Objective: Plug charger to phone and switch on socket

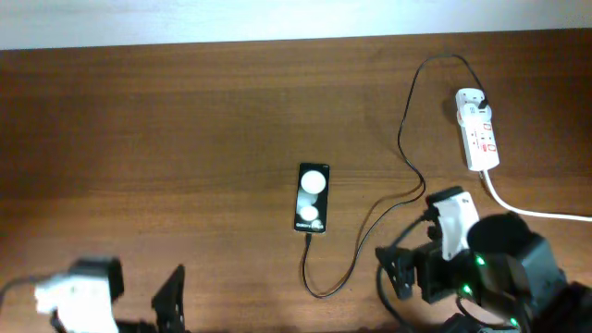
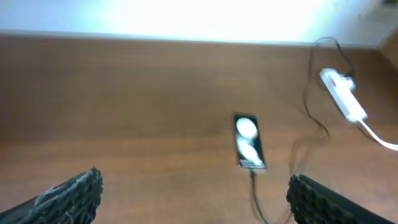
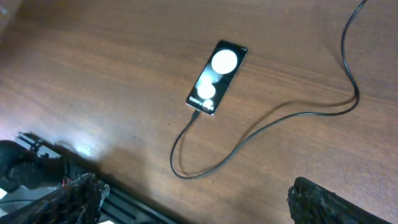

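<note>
Cable (image 3: pixel 273 121) looks seated in phone (image 3: pixel 216 77) and power strip (image 1: pixel 478 129); switching on seems left. Left claw (image 2: pixel 193 202) and right claw (image 3: pixel 193 202) gape, empty.

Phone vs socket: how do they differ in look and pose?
The phone is glossy black; the socket is white with red marks. The phone lies central, the socket far right. The socket trails a thick white cord; the phone does not. Both lie flat, and the charger reaches each.
</note>
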`<state>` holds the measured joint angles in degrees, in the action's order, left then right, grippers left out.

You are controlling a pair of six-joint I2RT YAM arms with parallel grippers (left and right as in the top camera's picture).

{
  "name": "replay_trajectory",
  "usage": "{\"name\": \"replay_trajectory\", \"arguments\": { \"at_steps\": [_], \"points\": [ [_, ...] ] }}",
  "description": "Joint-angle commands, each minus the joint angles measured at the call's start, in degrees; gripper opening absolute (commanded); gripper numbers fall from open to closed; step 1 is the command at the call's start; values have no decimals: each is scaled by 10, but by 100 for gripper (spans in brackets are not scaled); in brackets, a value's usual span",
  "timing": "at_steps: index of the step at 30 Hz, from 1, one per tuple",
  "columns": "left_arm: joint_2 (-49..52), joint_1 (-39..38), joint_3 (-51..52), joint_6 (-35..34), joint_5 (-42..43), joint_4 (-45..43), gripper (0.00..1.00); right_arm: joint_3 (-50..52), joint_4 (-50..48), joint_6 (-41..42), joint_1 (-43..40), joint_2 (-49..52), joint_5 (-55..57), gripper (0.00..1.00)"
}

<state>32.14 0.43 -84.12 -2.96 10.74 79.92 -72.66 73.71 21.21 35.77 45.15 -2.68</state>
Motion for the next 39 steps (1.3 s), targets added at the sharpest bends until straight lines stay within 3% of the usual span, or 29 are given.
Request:
{"name": "replay_trajectory", "arguments": {
  "at_steps": [1, 6, 7, 8, 9, 12, 16, 18, 22, 30, 39],
  "points": [
    [-86, -1, 75, 7, -94, -5, 99, 21, -4, 5, -2, 51, -1, 99],
    [-111, -1, 91, 7, -142, 52, 99, 24, -29, 33, -2, 244, -19, 99],
    [-111, -1, 91, 7, -142, 48, 99, 24, -35, 33, -2, 298, -17, 69],
    [-111, -1, 91, 7, -142, 48, 99, 24, -47, 33, -2, 354, -16, 13],
    [-111, -1, 91, 7, -142, 48, 99, 24, -55, 43, -2, 396, -16, 4],
    [-111, -1, 91, 7, -143, 50, 99, 18, -20, 91, -72, 471, 60, 4],
    [-111, -1, 91, 7, -168, 48, 99, -140, 133, 97, -308, 469, 153, 4],
    [-112, -1, 91, 7, -168, 46, 99, -247, 116, 97, -432, 470, 131, 4],
    [-113, -1, 91, 7, -168, 44, 99, -346, 67, 75, -542, 515, 108, 4],
    [-113, -1, 91, 7, -168, 44, 99, -588, 81, 2, -577, 849, 31, 4],
    [-113, -1, 91, 7, -168, 43, 99, -588, 0, 0, -576, 916, 31, 4]
  ]
}}
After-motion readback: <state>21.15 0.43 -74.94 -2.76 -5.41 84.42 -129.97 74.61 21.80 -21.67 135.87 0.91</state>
